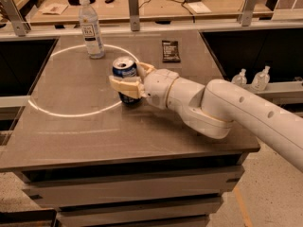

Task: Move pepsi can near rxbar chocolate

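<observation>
Camera view shows me the gripper (pixel 129 81) clamped around the can (pixel 124 69), one pale finger (pixel 124 85) across its front and the other behind it, holding it upright. From the bar (pixel 171 51), which lies flat on the table (pixel 85 126), the can sits to the left and toward the camera, near but apart. I cannot tell whether its base touches the tabletop. Farther left of the bar stands a bottle (pixel 91 28), on the far edge of a white ring (pixel 71 113).

One high camera looks down across the table (pixel 94 126) (hand (pixel 125 75) mid-frame).
</observation>
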### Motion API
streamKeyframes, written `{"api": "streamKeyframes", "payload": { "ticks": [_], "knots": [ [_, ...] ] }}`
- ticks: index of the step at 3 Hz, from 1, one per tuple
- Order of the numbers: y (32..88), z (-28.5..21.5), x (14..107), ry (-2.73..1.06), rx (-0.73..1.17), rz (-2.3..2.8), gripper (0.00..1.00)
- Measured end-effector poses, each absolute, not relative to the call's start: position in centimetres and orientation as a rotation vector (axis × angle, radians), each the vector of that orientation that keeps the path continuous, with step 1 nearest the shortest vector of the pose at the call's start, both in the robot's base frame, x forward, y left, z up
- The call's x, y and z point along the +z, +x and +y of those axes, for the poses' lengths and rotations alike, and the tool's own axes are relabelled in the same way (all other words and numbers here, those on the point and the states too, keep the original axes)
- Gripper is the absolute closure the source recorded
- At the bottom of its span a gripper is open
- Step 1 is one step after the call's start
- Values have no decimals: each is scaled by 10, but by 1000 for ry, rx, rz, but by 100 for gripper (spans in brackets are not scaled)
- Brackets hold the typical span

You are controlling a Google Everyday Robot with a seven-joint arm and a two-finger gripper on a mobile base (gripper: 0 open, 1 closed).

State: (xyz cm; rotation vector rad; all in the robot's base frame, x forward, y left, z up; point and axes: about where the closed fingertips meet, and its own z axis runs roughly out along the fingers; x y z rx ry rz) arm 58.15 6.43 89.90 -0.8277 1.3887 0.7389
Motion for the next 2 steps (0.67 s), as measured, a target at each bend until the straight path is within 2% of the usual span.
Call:
{"api": "streamKeyframes", "payload": {
  "ticks": [1,2],
  "knots": [
    [601,43,904,-760,722,1382,100],
    [645,15,908,-715,684,1393,100]
  ]
}}
